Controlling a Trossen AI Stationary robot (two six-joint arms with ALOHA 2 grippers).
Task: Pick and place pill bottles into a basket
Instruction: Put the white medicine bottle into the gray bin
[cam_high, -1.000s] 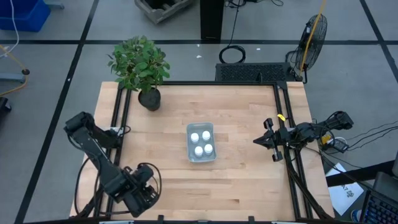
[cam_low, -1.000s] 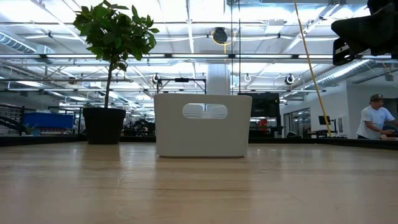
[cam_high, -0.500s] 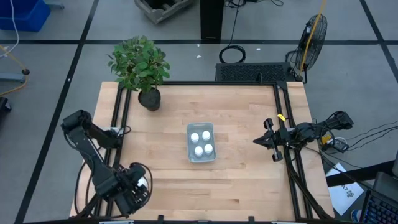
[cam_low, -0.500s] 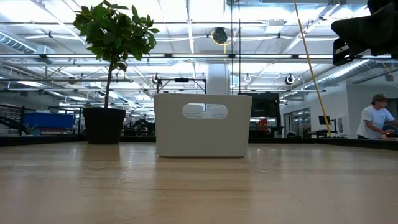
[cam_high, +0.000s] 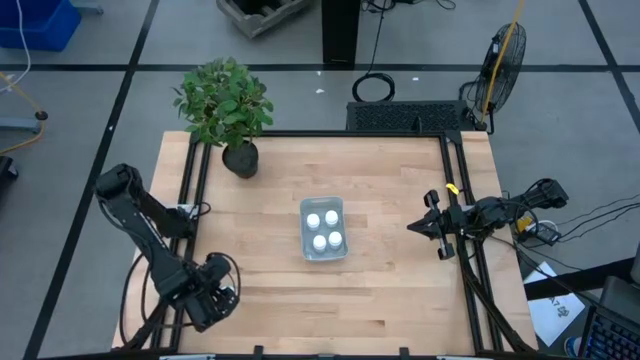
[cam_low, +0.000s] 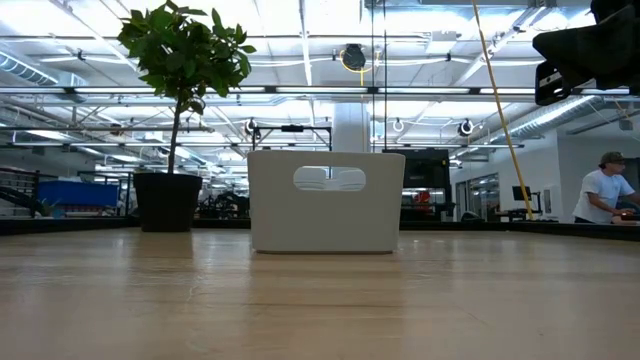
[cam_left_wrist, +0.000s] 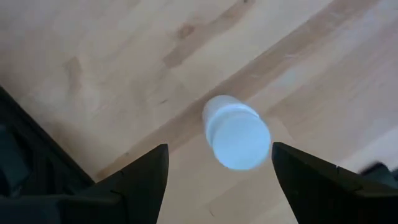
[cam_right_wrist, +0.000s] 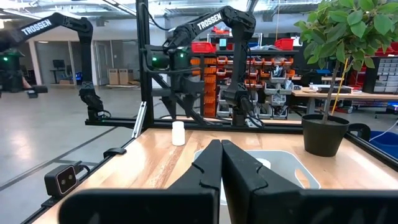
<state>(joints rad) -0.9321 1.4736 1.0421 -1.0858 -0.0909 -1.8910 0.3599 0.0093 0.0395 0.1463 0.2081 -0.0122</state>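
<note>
The pale basket (cam_high: 322, 228) stands mid-table and holds several white pill bottles (cam_high: 320, 240); it also shows in the low view (cam_low: 325, 200). One more white pill bottle (cam_left_wrist: 236, 132) stands upright on the wood near the table's front left corner, and also shows in the right wrist view (cam_right_wrist: 178, 133). My left gripper (cam_high: 205, 290) hangs over it, open, pointing down, with its fingers (cam_left_wrist: 149, 180) on either side of the bottle and apart from it. My right gripper (cam_high: 425, 226) waits shut and empty by the table's right edge.
A potted plant in a black pot (cam_high: 240, 158) stands at the far left corner. Black rails (cam_high: 192, 180) run along the table's left and right edges. A person (cam_low: 603, 187) stands in the room beyond the table.
My left gripper has gone toward the table's left edge and a little toward the far edge, staying near the front left corner. My right arm and the basket have kept still.
</note>
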